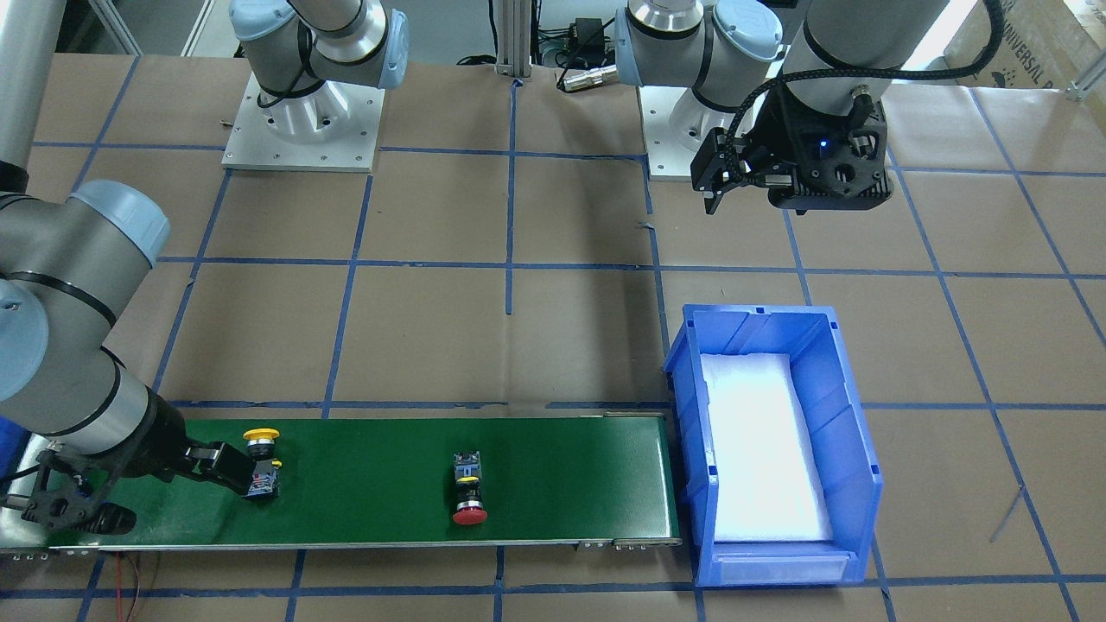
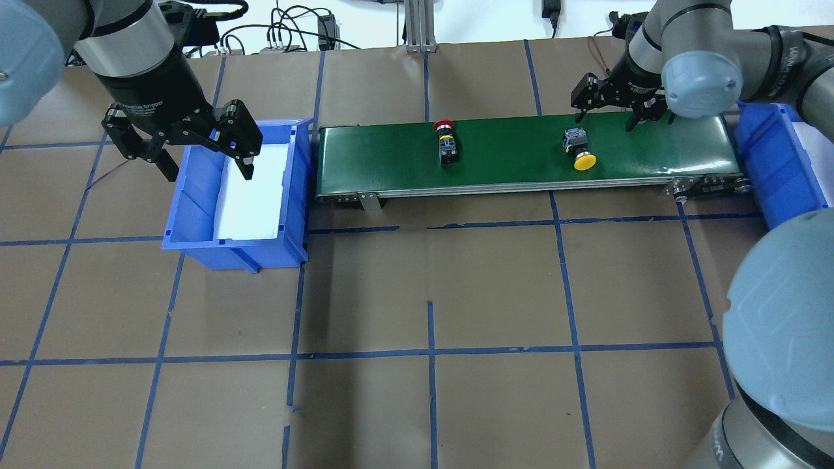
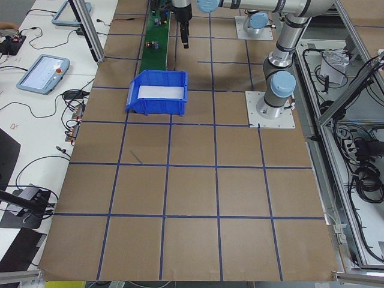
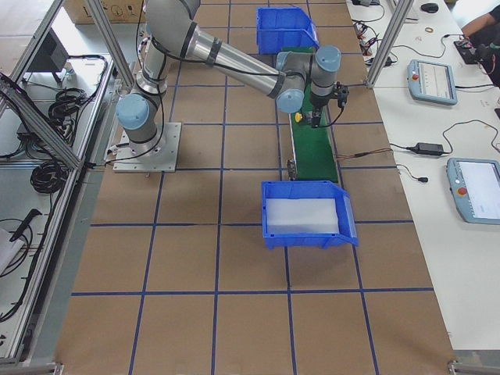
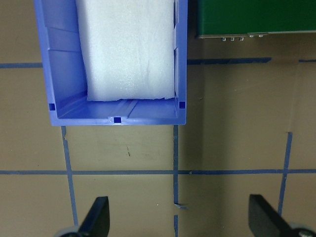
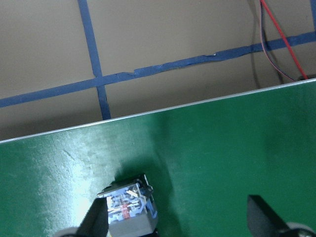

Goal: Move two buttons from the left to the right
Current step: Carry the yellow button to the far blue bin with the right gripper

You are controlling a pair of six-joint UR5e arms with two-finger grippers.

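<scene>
A green conveyor belt (image 2: 515, 156) lies along the far edge of the table (image 2: 417, 293), across from the robot, with a blue bin at each end, and both buttons lie on their sides on it. The red button (image 2: 445, 140) is nearer the belt's left end, its cap pointing at the far edge of the table and its block body toward the robot. The yellow button (image 2: 578, 151) lies nearer the belt's right end, well apart from the red one and turned the other way, its cap toward the robot. The right pincer (image 6: 177, 224) is low over the belt at the block end of the yellow button, with its jaws spread wide. The block sits just inside one finger (image 6: 95, 221) while the other finger is well clear of it, so nothing is clamped; whether the near finger touches the block cannot be told. The left pincer (image 2: 208, 170) hangs above the left bin (image 2: 228, 255), toward the table's left edge, also wide open and holding nothing. A white foam pad (image 2: 251, 195) lines that bin. The right bin (image 2: 759, 169) stands at the belt's right end, by the table's right edge, partly hidden by the right arm.
</scene>
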